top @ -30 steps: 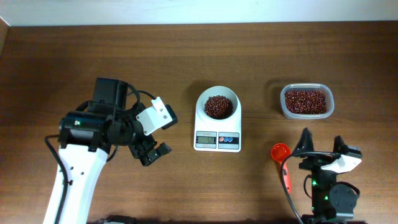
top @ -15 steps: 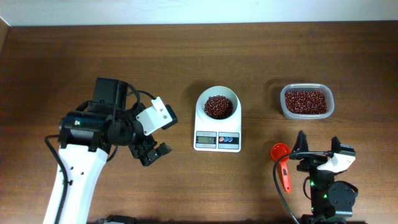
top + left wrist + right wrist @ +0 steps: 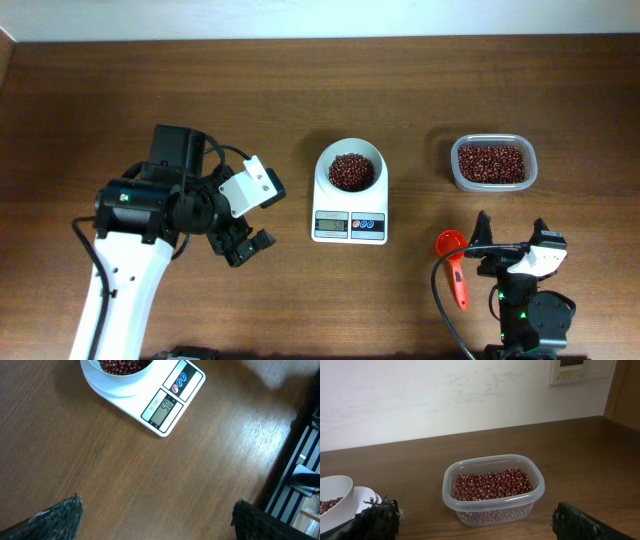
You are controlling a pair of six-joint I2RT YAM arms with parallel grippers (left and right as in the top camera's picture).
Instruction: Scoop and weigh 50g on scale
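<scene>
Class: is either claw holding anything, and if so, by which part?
Nothing is held. The left claw and right claw are open; the scoop lies on the table.

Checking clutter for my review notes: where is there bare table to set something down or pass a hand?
Free: the far strip behind the scale and tub; the gap between those two; the front centre between left gripper and scoop. Crowded: front right, where the scoop lies close beside the right gripper.

A clear plastic tub [image 3: 531, 172] sits on the brown counter [image 3: 300, 90]; an orange-red scoop [image 3: 451, 243] lies apart, nearer the front edge.
</scene>
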